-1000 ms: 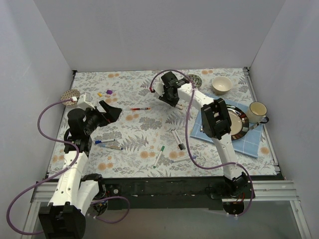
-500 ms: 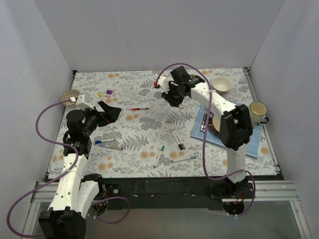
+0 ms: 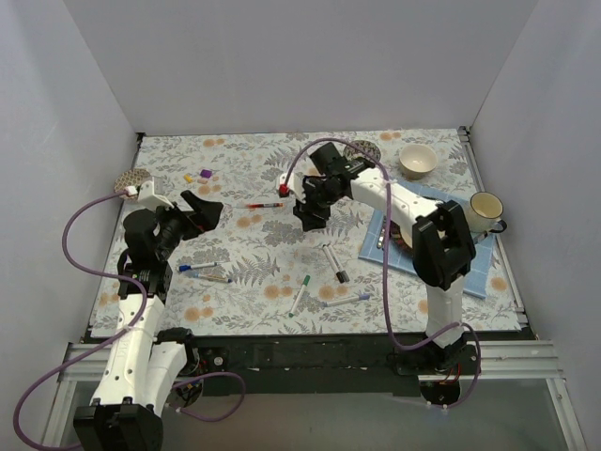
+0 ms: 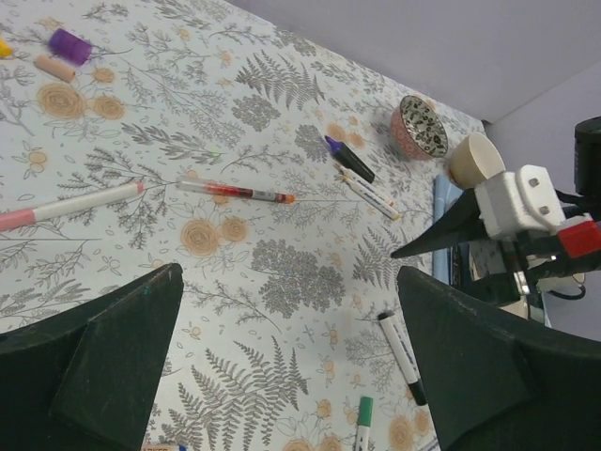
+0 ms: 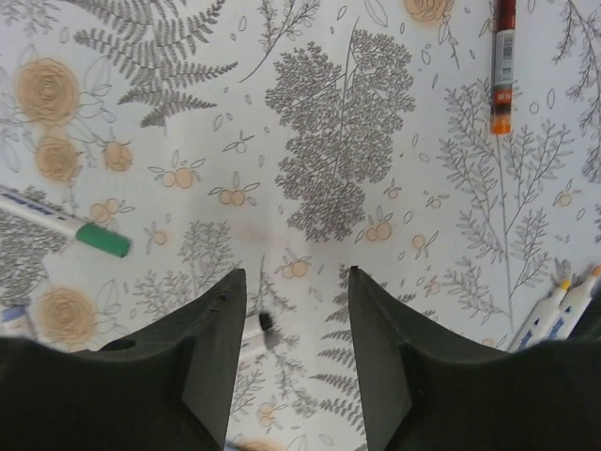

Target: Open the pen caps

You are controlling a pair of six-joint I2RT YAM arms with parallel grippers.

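Observation:
Several white-barrelled pens lie on the floral table. A red pen (image 3: 259,205) lies between the two arms and shows in the left wrist view (image 4: 235,192) and the right wrist view (image 5: 504,56). A black-capped pen (image 3: 334,263), a green-capped pen (image 3: 300,294) and a blue pen (image 3: 348,301) lie nearer. A loose purple cap (image 3: 206,174) lies at the back left (image 4: 68,44). My left gripper (image 3: 208,209) is open and empty above the table (image 4: 286,272). My right gripper (image 3: 308,216) is open and empty (image 5: 296,272), with a black cap (image 5: 267,325) below its left finger.
A cream bowl (image 3: 418,160), a patterned bowl (image 3: 364,150), a mug (image 3: 485,209) and a metal plate (image 3: 460,225) on a blue cloth (image 3: 470,272) stand at the right. Two more pens (image 3: 202,272) lie near the left arm. A round coaster (image 3: 131,178) lies at the far left.
My right gripper has swung from the back of the table up and toward the near left, ending beside the red pen. The left arm has barely moved.

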